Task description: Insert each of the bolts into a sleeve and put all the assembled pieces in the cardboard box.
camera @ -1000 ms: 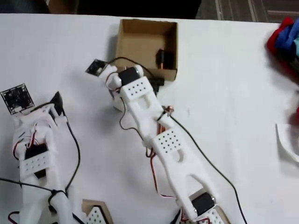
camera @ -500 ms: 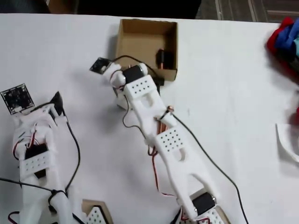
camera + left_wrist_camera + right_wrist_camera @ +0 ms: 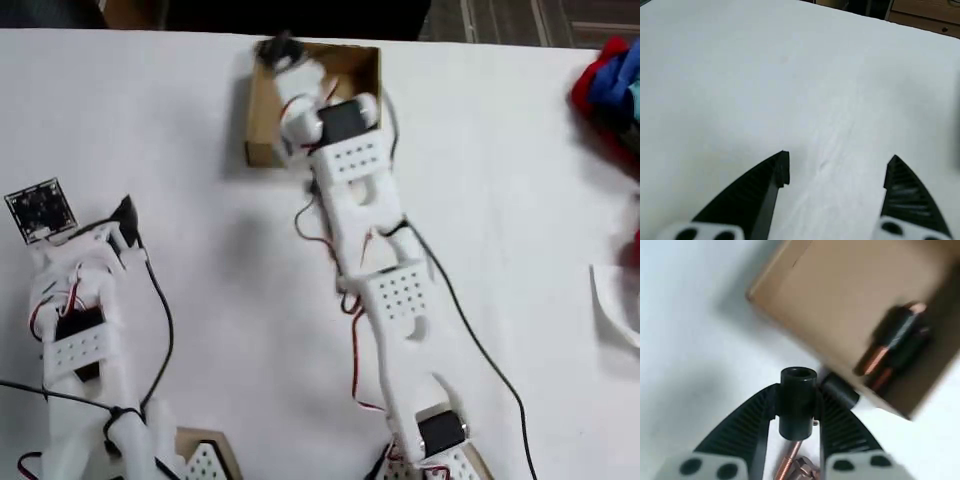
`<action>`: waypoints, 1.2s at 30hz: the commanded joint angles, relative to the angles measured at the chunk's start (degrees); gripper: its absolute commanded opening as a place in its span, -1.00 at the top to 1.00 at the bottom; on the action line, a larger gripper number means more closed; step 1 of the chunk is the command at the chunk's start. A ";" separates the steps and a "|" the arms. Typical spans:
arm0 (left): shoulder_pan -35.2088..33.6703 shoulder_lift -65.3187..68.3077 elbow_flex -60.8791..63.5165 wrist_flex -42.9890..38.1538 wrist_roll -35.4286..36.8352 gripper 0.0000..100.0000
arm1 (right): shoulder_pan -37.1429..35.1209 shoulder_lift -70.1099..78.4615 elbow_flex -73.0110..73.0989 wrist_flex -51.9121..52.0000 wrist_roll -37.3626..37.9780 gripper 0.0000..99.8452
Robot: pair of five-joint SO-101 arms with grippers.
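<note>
Right gripper (image 3: 799, 396): closed on a black sleeve (image 3: 797, 407), held upright. Copper bolts lie on the worktop below the sleeve. In the high view this gripper stands at the near rim of the cardboard box (image 3: 262, 112). Assembled pieces (image 3: 892, 347) lie inside the box near one wall; their number cannot be told. Left gripper (image 3: 839, 169): spread wide above the white worktop (image 3: 740, 75), well apart from the box.
</note>
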 commanded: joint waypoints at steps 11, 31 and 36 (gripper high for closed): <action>15.03 -1.05 -3.21 7.82 -10.02 0.37 | 6.29 -51.38 59.34 -4.35 -1.49 0.96; 38.15 44.92 -72.57 61.01 -5.10 0.52 | 32.66 -84.44 139.52 -61.58 -11.43 0.96; 39.38 56.70 -85.05 67.43 -5.01 0.53 | 32.92 -80.48 138.73 -63.08 -11.69 0.96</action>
